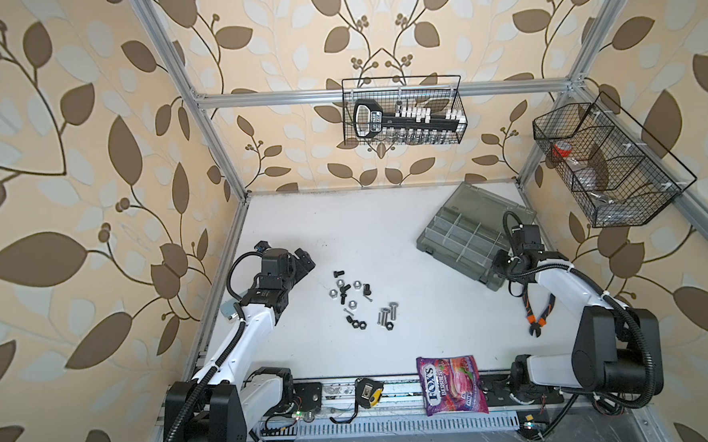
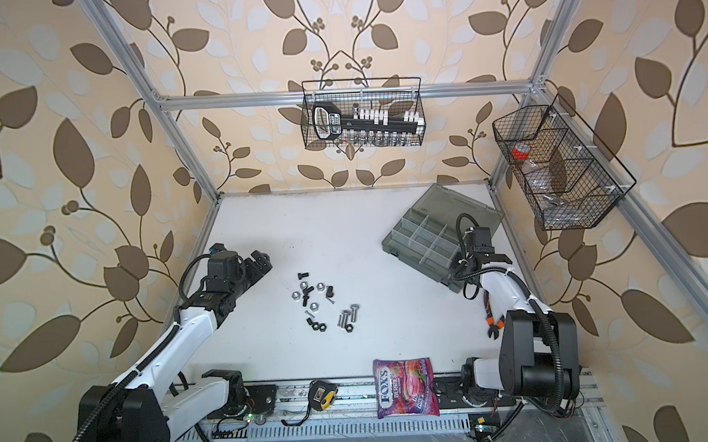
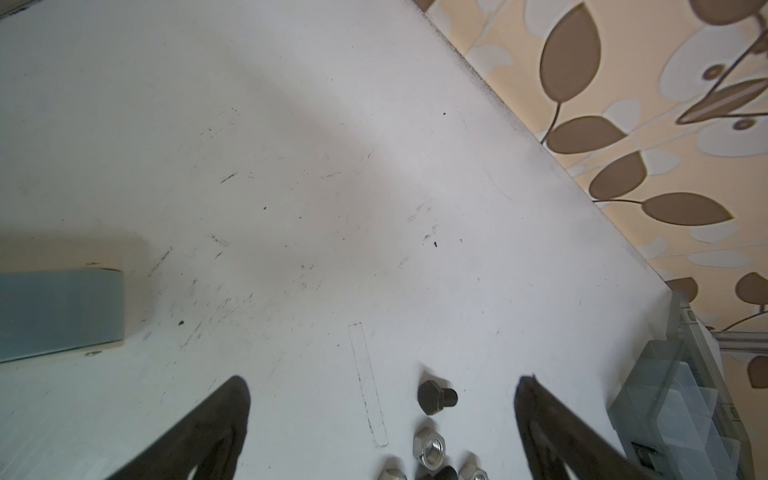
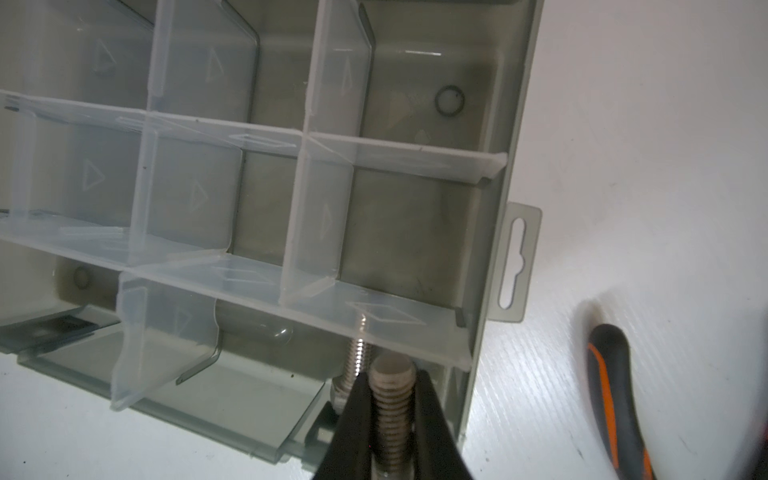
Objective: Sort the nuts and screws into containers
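Observation:
Loose screws and nuts (image 1: 354, 297) (image 2: 317, 299) lie in a cluster mid-table in both top views, with three silver screws (image 1: 386, 314) at its near right. My left gripper (image 1: 304, 262) (image 3: 382, 386) hangs open left of the cluster, with a black screw (image 3: 436, 397) and a silver nut (image 3: 430, 446) between its spread fingers on the table. The grey organizer box with its containers (image 1: 457, 237) (image 4: 494, 249) stands open at the back right. My right gripper (image 1: 512, 259) (image 4: 392, 376) is shut on a silver screw (image 4: 392, 411) over the box's near corner compartment. Another silver screw (image 4: 357, 353) lies in that compartment.
Orange-handled pliers (image 1: 538, 310) (image 4: 615, 382) lie right of the box by my right arm. A candy bag (image 1: 452, 385) and a tape measure (image 1: 367, 391) sit at the front edge. Black wire baskets (image 1: 402, 111) (image 1: 607, 163) hang on the back and right frame.

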Robot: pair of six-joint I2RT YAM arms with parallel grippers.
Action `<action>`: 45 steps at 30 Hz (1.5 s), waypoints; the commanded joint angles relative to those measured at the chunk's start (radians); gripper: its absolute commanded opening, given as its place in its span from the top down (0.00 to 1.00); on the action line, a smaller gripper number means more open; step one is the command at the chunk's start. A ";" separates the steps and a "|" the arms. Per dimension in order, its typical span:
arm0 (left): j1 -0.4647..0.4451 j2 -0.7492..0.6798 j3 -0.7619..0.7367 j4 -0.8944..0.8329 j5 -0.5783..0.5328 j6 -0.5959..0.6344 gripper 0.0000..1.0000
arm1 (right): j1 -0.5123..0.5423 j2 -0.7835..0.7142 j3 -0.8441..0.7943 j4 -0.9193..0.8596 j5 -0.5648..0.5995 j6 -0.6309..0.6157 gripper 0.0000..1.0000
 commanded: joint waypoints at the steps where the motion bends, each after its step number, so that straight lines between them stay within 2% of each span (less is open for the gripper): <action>1: -0.003 0.003 0.048 0.018 0.005 0.010 0.01 | -0.005 0.016 -0.018 0.027 0.010 0.004 1.00; 10: -0.004 0.004 0.048 0.017 0.002 0.009 0.01 | -0.009 0.067 -0.030 0.047 0.008 0.009 0.97; 12: -0.004 0.005 0.049 0.017 0.003 0.009 0.01 | -0.009 0.072 -0.031 0.047 0.011 0.012 0.90; 14: -0.004 0.005 0.049 0.017 0.004 0.009 0.01 | -0.010 0.074 -0.030 0.047 0.011 0.014 0.77; 18: -0.004 0.004 0.049 0.017 0.001 0.009 0.01 | -0.010 0.063 -0.022 0.046 0.008 0.014 0.68; 25: -0.004 -0.002 0.051 0.009 -0.004 0.009 0.01 | -0.010 0.032 0.009 0.020 -0.012 0.017 0.67; 32: -0.004 -0.013 0.053 0.001 -0.017 0.007 0.01 | 0.023 -0.072 0.062 -0.039 -0.032 0.016 0.66; 38: -0.004 -0.009 0.053 0.002 -0.014 0.000 0.01 | 0.251 -0.118 0.120 -0.118 0.060 0.058 0.63; 45: -0.003 -0.009 0.054 -0.001 -0.013 0.002 0.01 | 0.619 -0.048 0.113 -0.154 0.092 0.188 0.63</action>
